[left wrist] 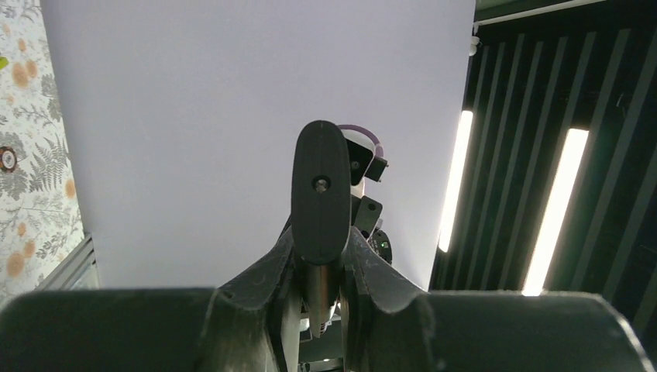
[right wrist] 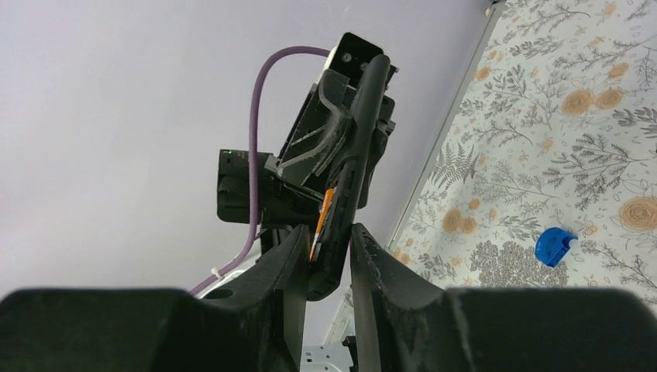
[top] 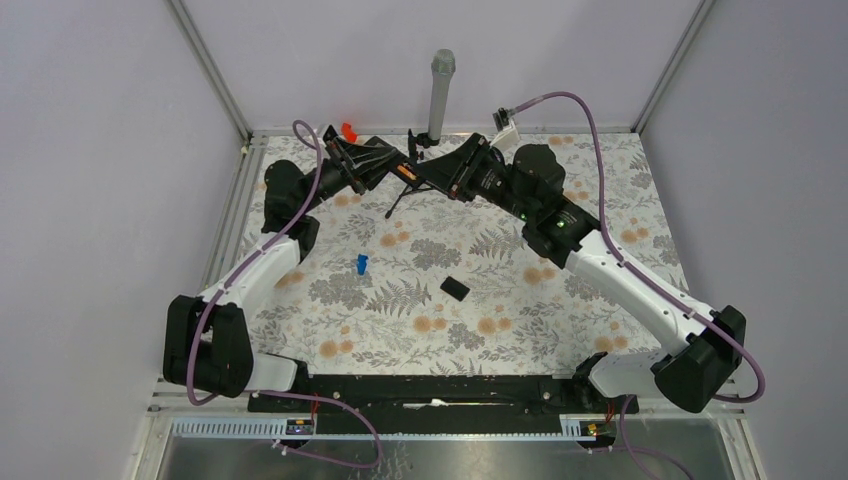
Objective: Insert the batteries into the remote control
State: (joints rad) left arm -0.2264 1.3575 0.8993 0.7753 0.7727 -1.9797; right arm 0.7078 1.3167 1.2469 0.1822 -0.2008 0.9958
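Note:
The remote control (top: 408,172) hangs in the air at the back of the table, held between both grippers. My left gripper (top: 385,165) is shut on one end; in the left wrist view the remote (left wrist: 319,186) stands end-on between the fingers. My right gripper (right wrist: 328,232) has its jaws closed in on the other end of the remote (right wrist: 364,116), both fingers against it. An orange battery (right wrist: 325,208) shows in the remote's open side, next to my right gripper's left finger. A small orange piece (top: 347,130) lies at the table's far edge.
A small blue piece (top: 361,263) and a square black cover plate (top: 455,288) lie on the flowered cloth mid-table. A grey microphone (top: 440,95) stands at the back wall. Walls enclose the table on three sides.

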